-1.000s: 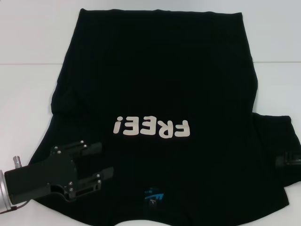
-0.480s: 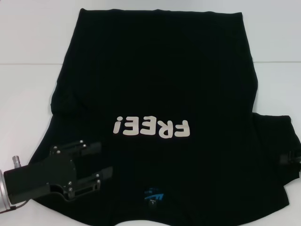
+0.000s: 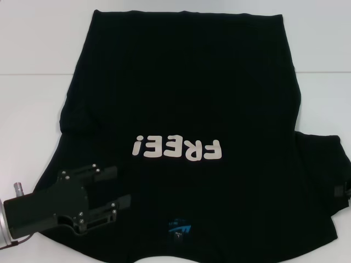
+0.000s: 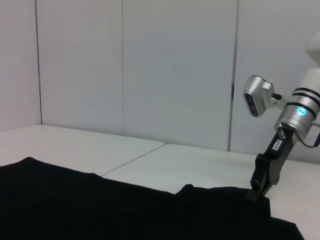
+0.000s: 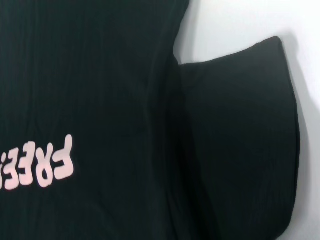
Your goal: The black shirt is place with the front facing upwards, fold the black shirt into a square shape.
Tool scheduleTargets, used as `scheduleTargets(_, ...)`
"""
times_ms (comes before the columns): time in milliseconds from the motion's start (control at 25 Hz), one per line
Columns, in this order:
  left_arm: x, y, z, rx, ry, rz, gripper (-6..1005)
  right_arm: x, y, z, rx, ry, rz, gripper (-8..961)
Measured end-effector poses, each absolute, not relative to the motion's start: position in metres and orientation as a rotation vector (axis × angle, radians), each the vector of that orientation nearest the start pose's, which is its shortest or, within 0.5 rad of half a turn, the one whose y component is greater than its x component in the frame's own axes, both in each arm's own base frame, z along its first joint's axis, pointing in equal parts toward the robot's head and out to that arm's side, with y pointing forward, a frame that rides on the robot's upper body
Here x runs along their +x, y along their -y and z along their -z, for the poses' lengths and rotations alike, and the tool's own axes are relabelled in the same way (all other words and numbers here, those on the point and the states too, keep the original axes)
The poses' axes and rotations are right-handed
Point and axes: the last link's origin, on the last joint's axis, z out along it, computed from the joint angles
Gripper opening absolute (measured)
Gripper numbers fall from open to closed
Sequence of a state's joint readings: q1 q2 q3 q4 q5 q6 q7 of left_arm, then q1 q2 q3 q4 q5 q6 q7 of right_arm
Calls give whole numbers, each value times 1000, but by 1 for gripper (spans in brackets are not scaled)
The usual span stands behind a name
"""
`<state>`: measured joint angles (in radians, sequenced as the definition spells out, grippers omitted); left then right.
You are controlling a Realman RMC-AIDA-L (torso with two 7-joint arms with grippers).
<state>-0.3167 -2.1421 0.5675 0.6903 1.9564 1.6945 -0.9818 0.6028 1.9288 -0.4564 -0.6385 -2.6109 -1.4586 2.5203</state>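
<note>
The black shirt (image 3: 186, 93) lies spread front-up on the white table (image 3: 33, 109). Its white "FREE!" print (image 3: 176, 149) faces me and a small blue neck label (image 3: 179, 229) sits near the front edge. My left gripper (image 3: 119, 187) is open low over the shirt's near-left shoulder area, with nothing seen between its fingers. My right gripper (image 3: 344, 190) shows only at the far right border, by the right sleeve. The left wrist view has the right gripper (image 4: 257, 192) pointing down at the cloth's edge. The right wrist view looks down on the sleeve (image 5: 240, 140) and print (image 5: 42, 162).
A seam between two white tabletops (image 3: 27, 74) runs across behind the shirt's middle. Plain white wall panels (image 4: 175, 70) stand beyond the table. Bare table surface lies to the left and right of the shirt's far half.
My right gripper has closed most of the way over the last second. The left gripper and the shirt have barely moved.
</note>
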Motion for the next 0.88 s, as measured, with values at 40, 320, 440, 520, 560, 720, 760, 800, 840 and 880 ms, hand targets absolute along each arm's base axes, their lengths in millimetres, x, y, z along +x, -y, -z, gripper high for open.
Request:
scheduleTargets(40, -301, -262, -1, -2586, 334, 793, 639, 348, -338, -61, -1928, -2054, -183, 190)
scheduleTargets(320, -302, -260, -2, -2574, 345, 802, 639, 347, -338, -60, -1957, -2031, -142, 58)
scheduleTargets(440, -302, -260, -1, -2574, 346, 805, 639, 347, -338, -61, -1966, -2024, -143, 46)
scheduleTargets(520, -302, -260, -1, -2575, 347, 806, 639, 348, -337, -64, -1967, -2021, -145, 41)
scheduleTargets(560, -301, -260, -1, -2575, 348, 807, 640, 349, -337, -66, -1965, -2020, -147, 41)
scheduleTargets(720, -301, -261, -2, -2577, 350, 808, 640, 352, -337, -80, -1939, -2002, -188, 39)
scheduleTargets(760, -301, -261, -2, -2577, 350, 808, 640, 352, -337, -84, -1934, -1997, -204, 39)
scheduleTargets(800, -301, -261, -2, -2578, 350, 808, 640, 352, -337, -88, -1930, -1991, -220, 39)
scheduleTargets(840, -301, -261, -2, -2578, 350, 808, 640, 351, -338, -92, -1926, -1984, -233, 39)
scheduleTargets(880, -301, -261, -2, -2578, 349, 808, 640, 350, -338, -96, -1926, -1975, -247, 39)
